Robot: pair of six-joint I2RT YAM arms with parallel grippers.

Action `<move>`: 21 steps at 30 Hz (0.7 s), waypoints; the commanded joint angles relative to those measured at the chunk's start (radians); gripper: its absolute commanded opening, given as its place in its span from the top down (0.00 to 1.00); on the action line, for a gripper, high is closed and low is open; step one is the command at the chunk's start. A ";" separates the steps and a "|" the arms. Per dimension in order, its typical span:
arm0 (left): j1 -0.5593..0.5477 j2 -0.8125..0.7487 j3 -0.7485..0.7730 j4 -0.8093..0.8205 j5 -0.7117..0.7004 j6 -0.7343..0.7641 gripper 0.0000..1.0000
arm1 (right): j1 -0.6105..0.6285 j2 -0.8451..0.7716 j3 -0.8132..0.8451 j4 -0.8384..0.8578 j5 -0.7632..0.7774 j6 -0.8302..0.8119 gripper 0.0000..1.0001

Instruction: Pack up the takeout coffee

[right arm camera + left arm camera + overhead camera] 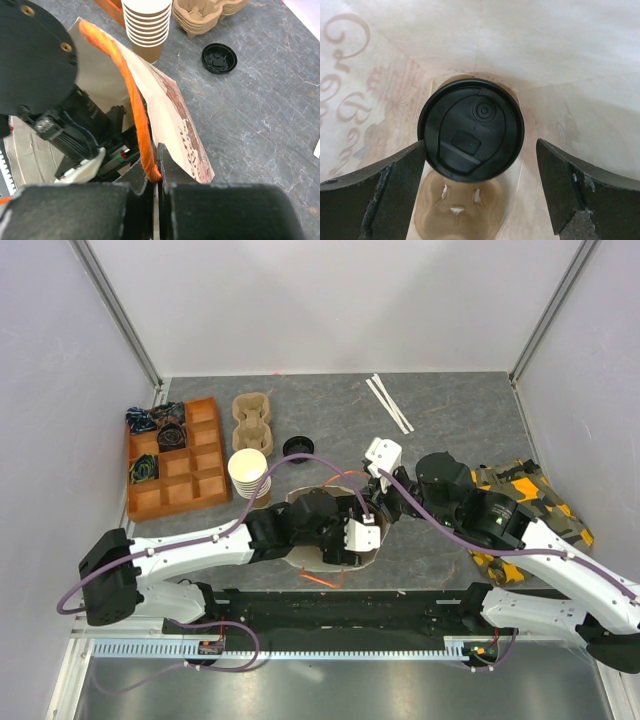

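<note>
The takeout coffee, a cup under a round black lid, stands in a brown pulp carrier at the bottom of a cream printed paper bag. My left gripper is down inside the bag, open, its jaws wide on either side of the lid; the left finger's tip is right by the lid's rim, the right one well apart. My right gripper is shut on the bag's orange handle at the bag's rim. From above, the left gripper hides the coffee.
A stack of lidless paper cups stands just behind the bag, a loose black lid beside it. Spare pulp carriers and an orange compartment tray are at the back left. White sticks lie far back; a yellow-black item lies at right.
</note>
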 commanded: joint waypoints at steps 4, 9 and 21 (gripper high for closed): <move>0.008 -0.062 0.042 0.011 0.030 0.009 0.03 | -0.030 0.015 0.030 -0.028 -0.054 0.013 1.00; 0.008 -0.088 0.070 -0.016 0.028 0.015 0.02 | -0.047 0.029 0.033 -0.028 -0.055 0.007 1.00; 0.017 -0.141 0.159 -0.069 0.048 0.061 0.01 | -0.104 0.074 0.054 -0.028 -0.066 -0.059 1.00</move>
